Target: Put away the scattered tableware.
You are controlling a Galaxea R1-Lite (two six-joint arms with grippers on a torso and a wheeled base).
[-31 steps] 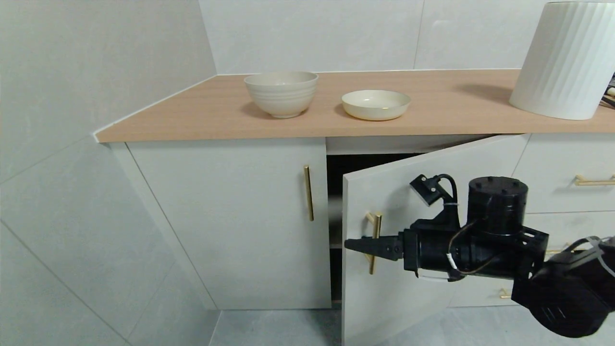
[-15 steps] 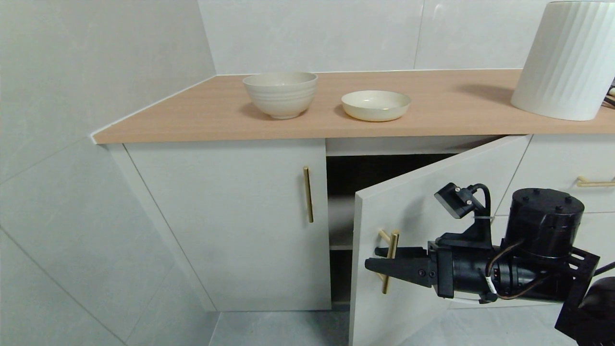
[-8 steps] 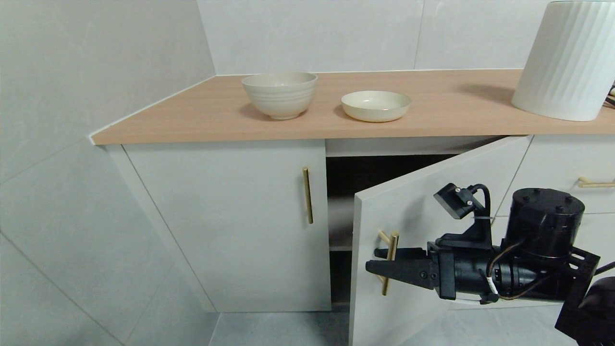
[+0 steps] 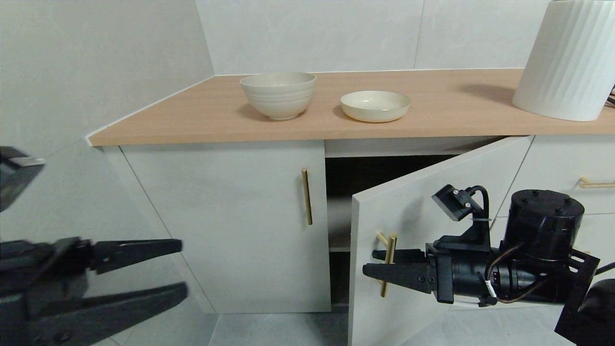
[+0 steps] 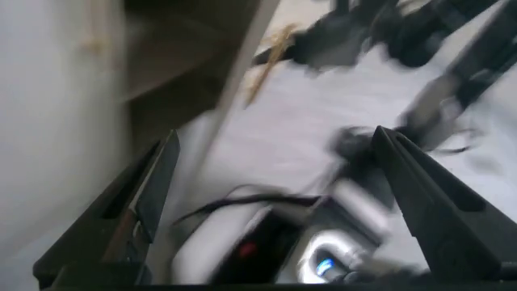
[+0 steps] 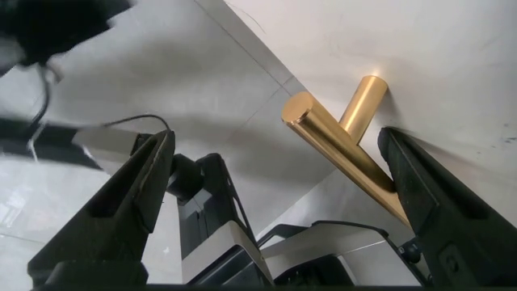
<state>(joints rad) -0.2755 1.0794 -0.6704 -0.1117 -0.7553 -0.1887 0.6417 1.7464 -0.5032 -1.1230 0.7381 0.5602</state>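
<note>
**At the cabinet door (image 4: 408, 202)**

The right gripper (image 4: 370, 262) is bracketing the upright handle (image 4: 391, 245), fingers spread. The bowl (image 4: 278, 95) and dish (image 4: 375, 105) are sitting above on the countertop (image 4: 456, 110). The left gripper (image 4: 182, 267), also spread, is moving in low on the left.

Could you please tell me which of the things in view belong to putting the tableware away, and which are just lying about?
Part of the job: deep bowl and shallow dish on the countertop; half-open cabinet door; its gold handle, inside the open right tool; open left tool.

Just there: white ribbed container; closed cabinet door; drawer.
</note>
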